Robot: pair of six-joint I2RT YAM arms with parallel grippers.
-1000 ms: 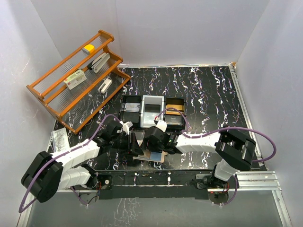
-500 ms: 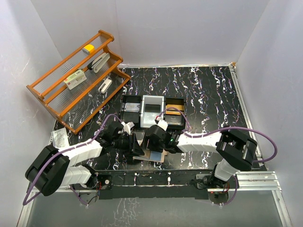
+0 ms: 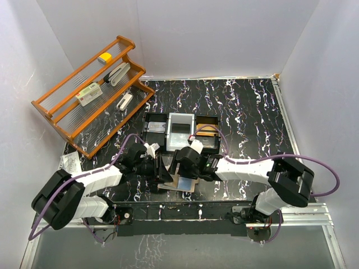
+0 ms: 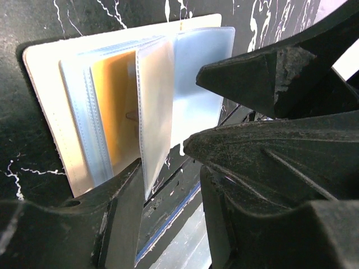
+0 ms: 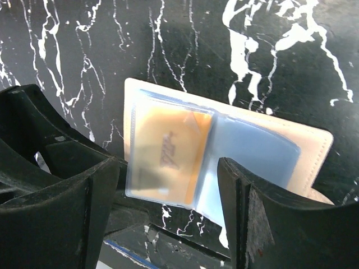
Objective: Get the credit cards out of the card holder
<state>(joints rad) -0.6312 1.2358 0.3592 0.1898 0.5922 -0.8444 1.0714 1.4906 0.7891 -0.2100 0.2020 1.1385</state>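
Though the card holder (image 5: 314, 140) lies open, credit cards (image 4: 115, 106) sit sleeved — left gripper (image 4: 162, 162) at nine o'clock, right gripper (image 5: 168, 174) at twelve, fingers apart.

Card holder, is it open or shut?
Open. The card holder lies open, clear sleeves showing, an orange card inside one.

Blurred print on the orange card (image 5: 165, 154)

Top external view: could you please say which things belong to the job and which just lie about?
Job: beige leather card holder, lying open; orange plastic card and blue-grey plastic card inside it.
Lying about: orange wooden rack; black-and-grey three-compartment tray.
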